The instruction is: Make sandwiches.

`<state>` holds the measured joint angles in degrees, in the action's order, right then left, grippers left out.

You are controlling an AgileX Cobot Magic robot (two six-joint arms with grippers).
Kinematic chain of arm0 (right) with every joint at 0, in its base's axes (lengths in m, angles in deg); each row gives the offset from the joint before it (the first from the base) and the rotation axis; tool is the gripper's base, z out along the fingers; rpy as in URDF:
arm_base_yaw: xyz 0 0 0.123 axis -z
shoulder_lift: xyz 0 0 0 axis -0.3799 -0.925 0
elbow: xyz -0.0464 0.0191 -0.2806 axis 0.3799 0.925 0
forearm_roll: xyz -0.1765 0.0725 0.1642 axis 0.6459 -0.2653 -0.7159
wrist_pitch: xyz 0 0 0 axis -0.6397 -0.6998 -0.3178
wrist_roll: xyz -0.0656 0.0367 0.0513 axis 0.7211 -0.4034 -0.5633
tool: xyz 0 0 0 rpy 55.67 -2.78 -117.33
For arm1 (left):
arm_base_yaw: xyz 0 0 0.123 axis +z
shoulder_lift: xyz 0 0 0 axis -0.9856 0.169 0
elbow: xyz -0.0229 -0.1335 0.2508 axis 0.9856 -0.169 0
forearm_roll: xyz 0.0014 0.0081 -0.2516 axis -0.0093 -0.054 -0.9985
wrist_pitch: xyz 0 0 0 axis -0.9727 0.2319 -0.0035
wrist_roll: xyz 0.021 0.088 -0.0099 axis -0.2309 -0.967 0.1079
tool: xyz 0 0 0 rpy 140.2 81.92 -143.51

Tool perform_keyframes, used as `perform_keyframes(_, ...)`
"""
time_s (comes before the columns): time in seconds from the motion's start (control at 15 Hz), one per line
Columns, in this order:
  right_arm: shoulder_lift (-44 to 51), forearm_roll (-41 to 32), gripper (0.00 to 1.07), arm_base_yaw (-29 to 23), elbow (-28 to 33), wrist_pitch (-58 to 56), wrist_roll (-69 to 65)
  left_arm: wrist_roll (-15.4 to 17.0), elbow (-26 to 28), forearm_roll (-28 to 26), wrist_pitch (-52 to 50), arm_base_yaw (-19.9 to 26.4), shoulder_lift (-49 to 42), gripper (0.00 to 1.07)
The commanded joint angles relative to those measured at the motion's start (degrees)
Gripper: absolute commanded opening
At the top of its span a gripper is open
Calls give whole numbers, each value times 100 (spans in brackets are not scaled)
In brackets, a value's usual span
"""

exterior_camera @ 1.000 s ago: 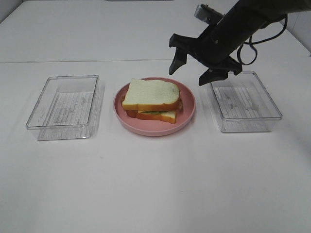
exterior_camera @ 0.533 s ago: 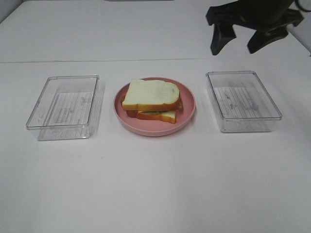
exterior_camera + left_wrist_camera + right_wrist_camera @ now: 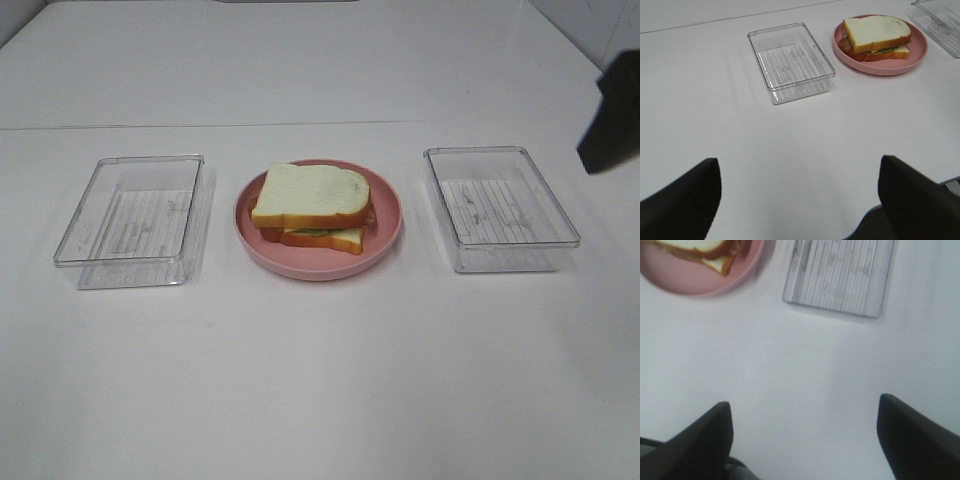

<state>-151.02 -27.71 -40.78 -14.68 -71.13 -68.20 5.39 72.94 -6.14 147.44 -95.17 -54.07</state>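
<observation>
With the stacked white-bread toy sandwich (image 3: 312, 207) resting on the round pink plate (image 3: 385, 240), both the left gripper (image 3: 799, 200) and right gripper (image 3: 805, 440) stood wide and empty, so clear retreat was advisable.

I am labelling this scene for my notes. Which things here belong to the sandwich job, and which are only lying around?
Belong to the job:
- sandwich, stacked on the plate
- plate, holding it

Only lying around:
- left tray, nothing in it
- right tray, nothing in it
</observation>
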Motion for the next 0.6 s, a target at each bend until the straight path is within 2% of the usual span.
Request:
perform_keyframes(0.07, 819, 34, 75, 11, 636, -378, 40, 0, -17, -17, -63, 23, -92, 81)
perform_keyframes(0.13, 1346, 11, 75, 11, 974, -619, 109, 0, -17, -17, -63, 23, -92, 81)
perform_keyframes(0.2, 2332, 11, 75, 11, 1576, -934, 120, 0, -17, -17, -63, 23, -92, 81)
perform_keyframes(0.27, 2332, 11, 75, 11, 1576, -934, 120, 0, -17, -17, -63, 23, -92, 81)
perform_keyframes(0.33, 2893, 11, 75, 11, 1822, -1043, 138, 0, -17, -17, -63, 23, -92, 81)
perform_keyframes(0.4, 3930, 11, 75, 11, 2131, -1094, 252, -69, -17, -17, -63, 23, -92, 81)
perform_keyframes(0.6, 5277, 11, 75, 11, 2492, -957, 481, -269, -17, -149, -63, 23, -92, 81)
